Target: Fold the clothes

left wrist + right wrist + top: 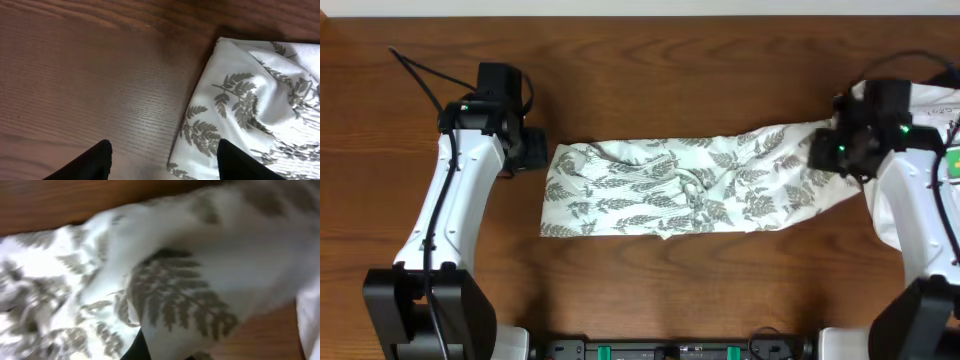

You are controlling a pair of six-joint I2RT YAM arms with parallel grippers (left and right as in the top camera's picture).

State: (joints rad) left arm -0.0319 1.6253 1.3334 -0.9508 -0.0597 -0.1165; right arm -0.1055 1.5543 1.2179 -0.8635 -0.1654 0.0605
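Overhead looks down; close wrist views share the clothes (680, 190)

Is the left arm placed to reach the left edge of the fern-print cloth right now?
Probably yes. The left arm has its jaws open right beside the left edge of the cloth, with only bare table between them.

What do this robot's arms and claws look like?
The left arm and right arm are white tubes with black joints and bases. Thin black cables trail from them; green lights glow near the wrists. The left gripper has black pointed fingers.
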